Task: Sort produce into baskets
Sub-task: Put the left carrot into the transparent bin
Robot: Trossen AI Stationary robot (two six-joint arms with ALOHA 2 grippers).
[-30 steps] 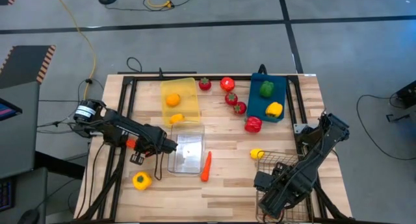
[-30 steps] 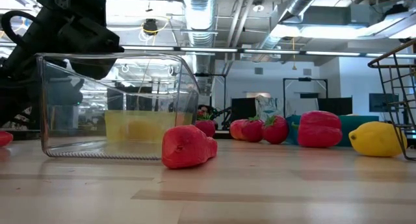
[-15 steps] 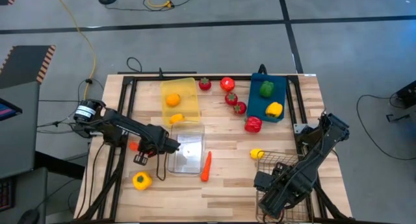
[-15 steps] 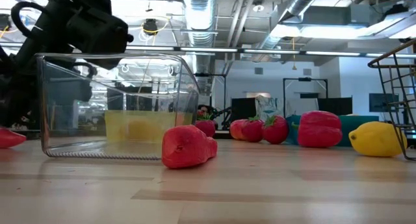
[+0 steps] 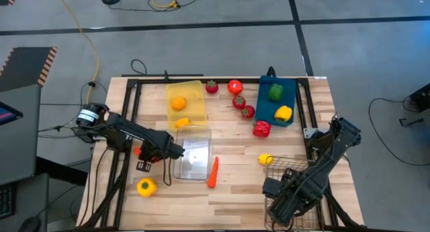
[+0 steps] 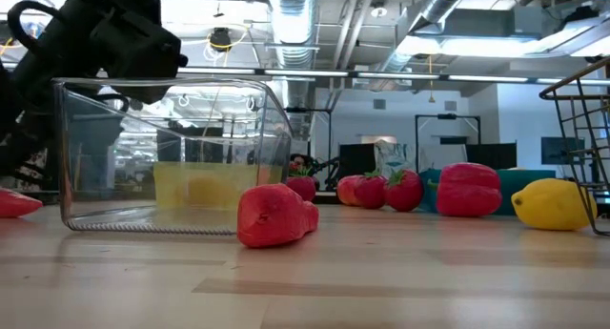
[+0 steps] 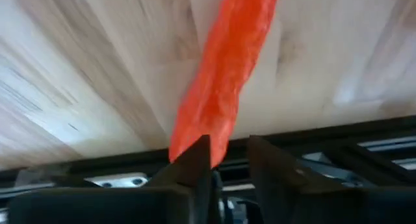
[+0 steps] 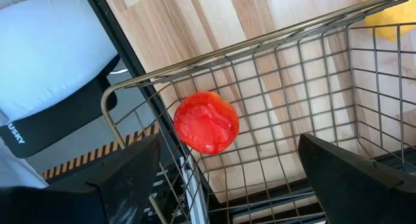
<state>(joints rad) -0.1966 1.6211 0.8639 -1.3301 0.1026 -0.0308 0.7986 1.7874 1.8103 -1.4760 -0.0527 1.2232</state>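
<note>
My left gripper [image 5: 141,158] is low over the table, left of the clear bin [image 5: 195,158], with an orange carrot [image 7: 227,68] at its fingertips; the carrot lies on the wood [image 6: 17,203]. My right gripper [image 8: 229,141] is open above the wire-mesh basket [image 5: 287,173], which holds a red tomato [image 8: 206,122]. The yellow bin [image 5: 185,101] holds an orange and a yellow piece. The blue bin [image 5: 275,103] holds a green and a yellow pepper. My left gripper has the carrot's near end [image 7: 218,143] just beyond its two nearly closed fingers, one finger [image 7: 198,162] partly covering it. The fingers lie along the carrot, which stretches away from them and rests on the table. Whether the other finger touches it, I cannot tell.
A second carrot [image 5: 213,171] lies by the clear bin's right side. A yellow pepper [image 5: 146,187] sits near the front left. A lemon [image 5: 266,159] lies by the wire basket, and a red pepper [image 5: 261,129] and several tomatoes and strawberries [image 5: 239,101] lie between the bins.
My left gripper has shifted a little toward the clear bin, and the carrot has slid along the table with it; more of it now shows at the low view's left edge.
</note>
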